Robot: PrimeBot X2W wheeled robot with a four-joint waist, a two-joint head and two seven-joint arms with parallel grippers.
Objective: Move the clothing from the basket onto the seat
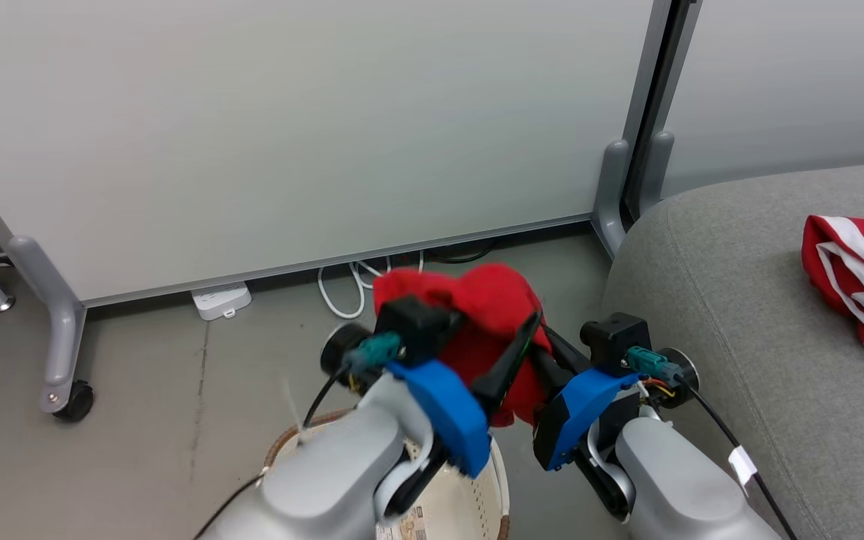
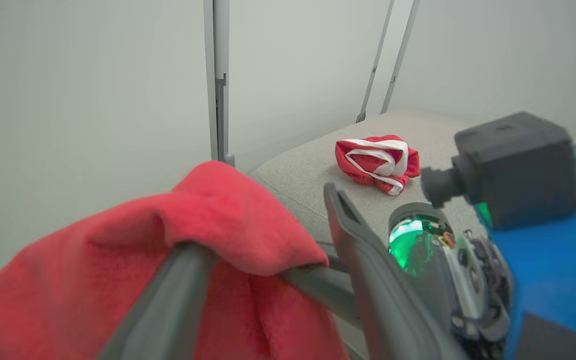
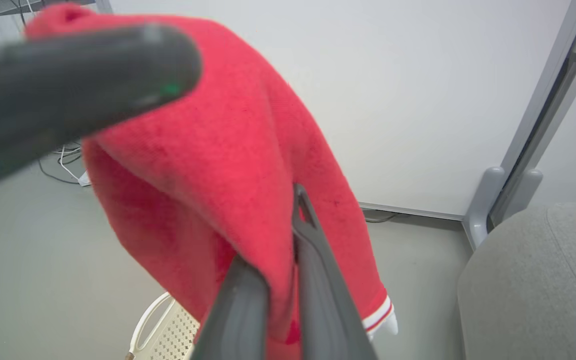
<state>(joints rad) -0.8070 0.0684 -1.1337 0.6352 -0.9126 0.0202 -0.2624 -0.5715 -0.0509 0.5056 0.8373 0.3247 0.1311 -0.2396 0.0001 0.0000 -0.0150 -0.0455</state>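
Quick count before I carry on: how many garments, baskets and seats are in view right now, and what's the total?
Seat: 1
Basket: 1
Red garments: 2, one lying on the seat, one lifted in the air
Total: 4

Soft, even, bright light leaves only faint shadows under the pale grey partition panel. In the left wrist view the left tool and the soft red fabric garment draped on it are out of focus, and a green indicator light glows. In the right wrist view one of the left tool's fingers is a dark blur, and the grey metal post leans with wide-angle distortion.
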